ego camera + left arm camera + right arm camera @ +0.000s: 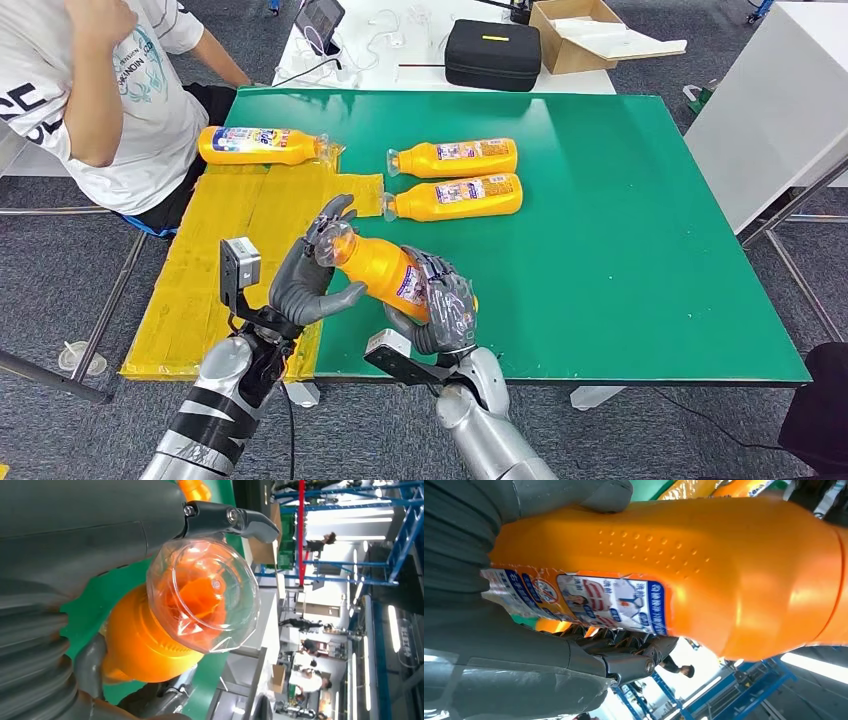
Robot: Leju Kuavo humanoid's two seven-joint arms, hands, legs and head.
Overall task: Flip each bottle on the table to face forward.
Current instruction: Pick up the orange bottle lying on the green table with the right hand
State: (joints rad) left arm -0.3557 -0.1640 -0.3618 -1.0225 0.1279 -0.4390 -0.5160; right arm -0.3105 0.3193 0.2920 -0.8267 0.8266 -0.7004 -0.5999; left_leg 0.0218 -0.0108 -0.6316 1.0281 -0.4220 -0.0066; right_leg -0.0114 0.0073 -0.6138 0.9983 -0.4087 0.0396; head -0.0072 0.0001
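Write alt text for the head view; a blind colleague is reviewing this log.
The robot's right hand holds one orange bottle above the near edge of a green table: the left hand is open near its clear cap, the right hand is around its body. Three more orange bottles lie farther back, one near a seated person.

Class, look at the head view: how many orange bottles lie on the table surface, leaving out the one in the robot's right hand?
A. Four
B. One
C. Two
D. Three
D. Three lie flat: one bottle on the yellow mat near the person, and two bottles on the green surface, while the held bottle is gripped by the right hand.
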